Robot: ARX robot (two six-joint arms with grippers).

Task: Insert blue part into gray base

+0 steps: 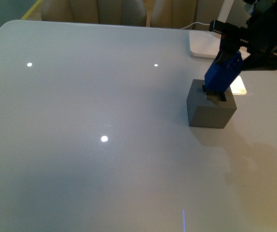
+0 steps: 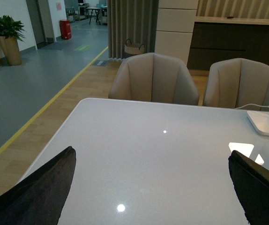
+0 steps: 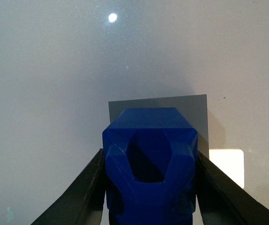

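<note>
The gray base (image 1: 210, 108) is a matte cube with a square hole in its top, on the white table at the right. My right gripper (image 1: 231, 48) is shut on the blue part (image 1: 223, 72) and holds it tilted, its lower end at the hole's mouth. In the right wrist view the blue part (image 3: 148, 164) fills the space between the two black fingers (image 3: 85, 187), with the gray base (image 3: 198, 112) behind it. My left gripper (image 2: 155, 187) is open and empty over bare table; only its dark fingertips (image 2: 41, 187) show.
A white lamp foot (image 1: 205, 46) with a cable stands behind the base, and it also shows in the left wrist view (image 2: 267, 123). A bright light patch (image 1: 240, 86) lies beside the cube. Beige chairs (image 2: 154, 77) stand at the table's far edge (image 1: 100, 24).
</note>
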